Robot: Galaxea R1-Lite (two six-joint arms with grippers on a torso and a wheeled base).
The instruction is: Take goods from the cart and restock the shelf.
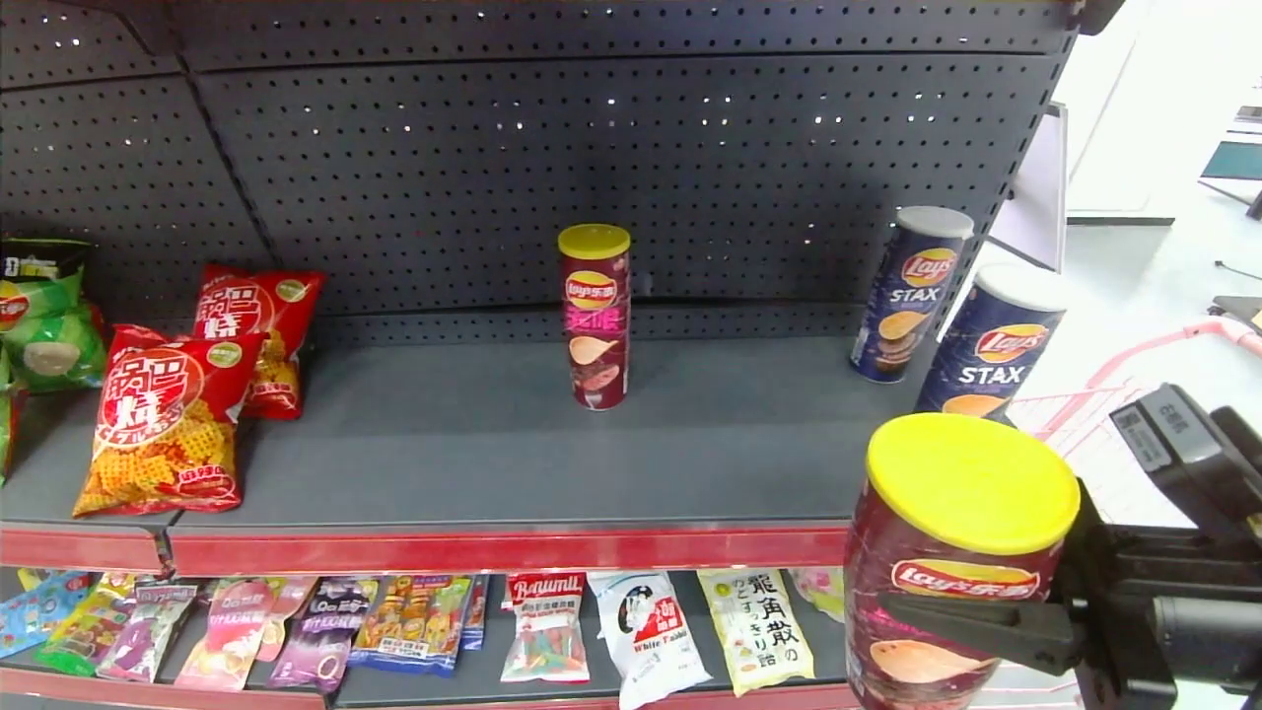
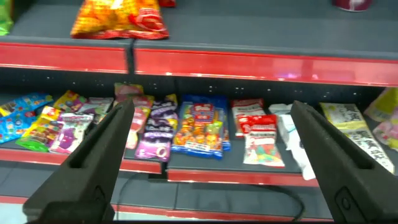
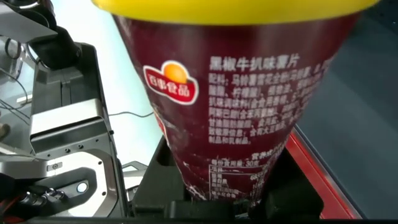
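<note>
Head view: right gripper [image 1: 971, 626] pinches the maroon yellow-lidded can [image 1: 937, 552] off the shelf [image 1: 444, 444] at its right front edge; a matching can [image 1: 595, 316] stands mid-shelf. Right wrist view: the held can's back label. Left wrist view: left gripper [image 2: 211, 106] spread, facing lower-tier snack packets [image 2: 199, 124].

Maroon yellow-lidded chip can [image 1: 954, 552], upright in right claw [image 1: 961, 631] — near front right end of shelf [image 1: 493, 444]

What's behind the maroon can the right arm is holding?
A blue can with a white lid; the maroon can's yellow lid covers its base, so its footing is hidden.
</note>
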